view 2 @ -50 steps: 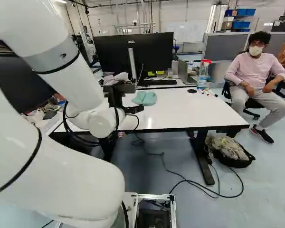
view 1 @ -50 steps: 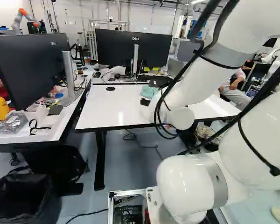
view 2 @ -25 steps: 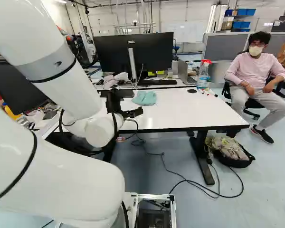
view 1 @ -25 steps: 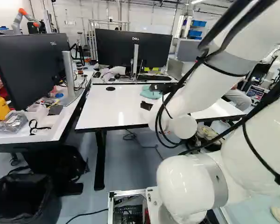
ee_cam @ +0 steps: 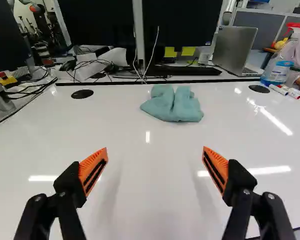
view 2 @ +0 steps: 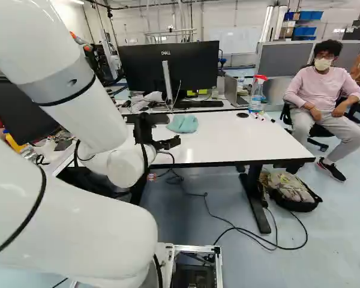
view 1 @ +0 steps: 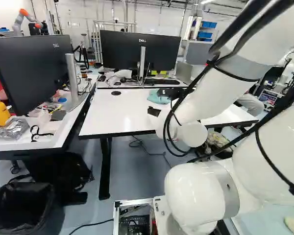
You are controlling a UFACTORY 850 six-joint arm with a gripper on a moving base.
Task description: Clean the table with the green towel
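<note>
Over the white table point(view 2: 246, 141) my gripper point(view 2: 168, 143) reaches out in the right base view, the towel lying beyond it. In the wrist view the gripper point(ee_cam: 155, 167) stands wide open, both orange-padded fingers apart with only bare tabletop showing between them. The green towel point(ee_cam: 173, 104) lies crumpled on the table, ahead of the fingers and untouched, near the table's far edge. Part of the towel point(view 1: 158, 97) also shows beside the arm in the left base view.
Behind the table, a second desk holds a monitor point(view 2: 168, 66), keyboard and laptop point(ee_cam: 234, 49). A spray bottle point(ee_cam: 279, 62) and several markers point(ee_cam: 290, 92) stand or lie at its far corner. Another desk with a monitor point(view 1: 32, 68) is at the left of the left base view.
The arm has swung slightly, so the gripper sits a little lower and nearer in the right base view, uncovering more of the towel. The base and towel have stayed put.
</note>
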